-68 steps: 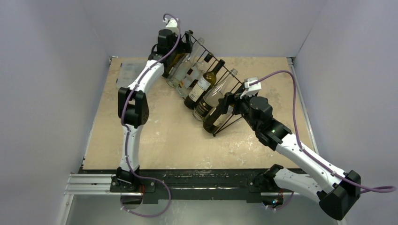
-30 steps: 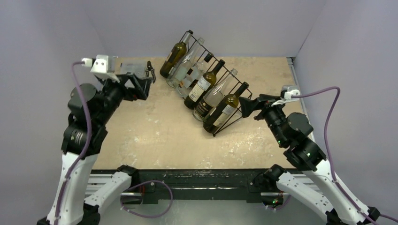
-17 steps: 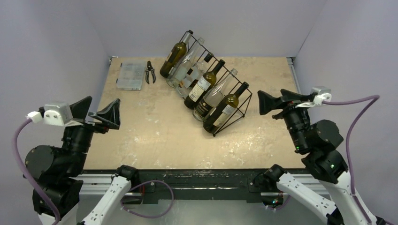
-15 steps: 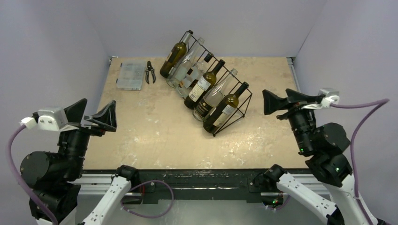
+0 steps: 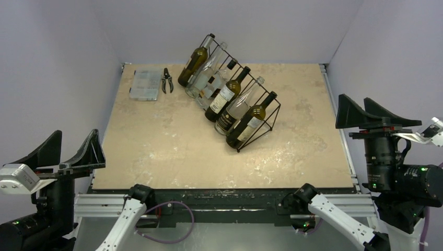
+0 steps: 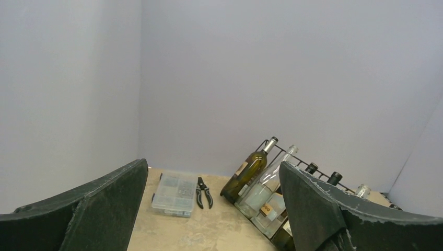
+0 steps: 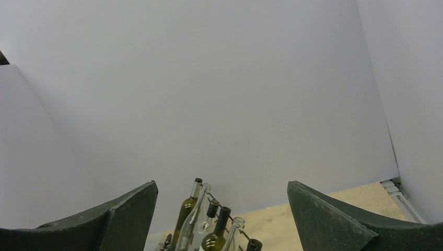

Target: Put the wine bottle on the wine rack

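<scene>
The left fingers are standing wide apart and gripping nothing, well to the near left of the wine rack, past the desk's corner. The right fingers are also spreading wide and empty, well to the right of the rack, off the desk's edge. The rack is sitting toward the far middle of the desk, with six wine bottles lying in its slots, necks pointing upslope. Left of the rack, pliers and a clear plastic box are lying side by side.
</scene>
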Tool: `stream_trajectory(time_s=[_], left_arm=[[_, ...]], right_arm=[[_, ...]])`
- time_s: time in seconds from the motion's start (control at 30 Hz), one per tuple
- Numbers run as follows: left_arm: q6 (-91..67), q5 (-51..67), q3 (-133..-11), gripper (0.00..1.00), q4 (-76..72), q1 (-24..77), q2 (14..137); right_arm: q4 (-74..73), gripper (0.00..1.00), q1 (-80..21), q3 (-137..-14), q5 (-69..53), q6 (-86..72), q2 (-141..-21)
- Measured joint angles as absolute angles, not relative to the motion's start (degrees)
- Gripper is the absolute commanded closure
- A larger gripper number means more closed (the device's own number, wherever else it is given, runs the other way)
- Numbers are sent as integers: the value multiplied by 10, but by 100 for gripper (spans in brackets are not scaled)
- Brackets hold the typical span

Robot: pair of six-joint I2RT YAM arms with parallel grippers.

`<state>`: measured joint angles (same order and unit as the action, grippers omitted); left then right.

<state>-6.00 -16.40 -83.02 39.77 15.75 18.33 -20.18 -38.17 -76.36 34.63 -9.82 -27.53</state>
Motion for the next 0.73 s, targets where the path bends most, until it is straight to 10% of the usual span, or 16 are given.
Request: stream_trajectory(time_s=[0.73], left_arm=[[-31, -189, -841, 3, 400, 157, 180]], right_arm=[[-244, 1, -381, -776, 406, -104, -289]])
